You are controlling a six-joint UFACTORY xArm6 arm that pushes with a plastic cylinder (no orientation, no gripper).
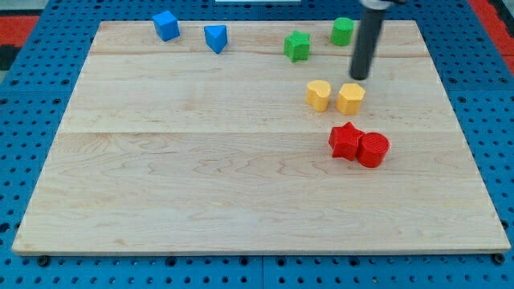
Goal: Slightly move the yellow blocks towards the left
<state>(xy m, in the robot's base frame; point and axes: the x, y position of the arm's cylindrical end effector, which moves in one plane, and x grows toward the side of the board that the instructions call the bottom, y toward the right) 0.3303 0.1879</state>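
Note:
Two yellow blocks sit side by side right of the board's middle: a heart-shaped one (318,94) on the left and a hexagon-like one (350,98) on the right. My tip (359,78) stands just above and slightly right of the right yellow block, a small gap away from it. The dark rod rises from there to the view's top edge.
A red star (345,140) and a red cylinder (373,150) touch each other below the yellow blocks. A green star (297,45) and a green cylinder (343,31) lie at the top right. A blue cube (166,26) and a blue triangular block (215,38) lie at the top left.

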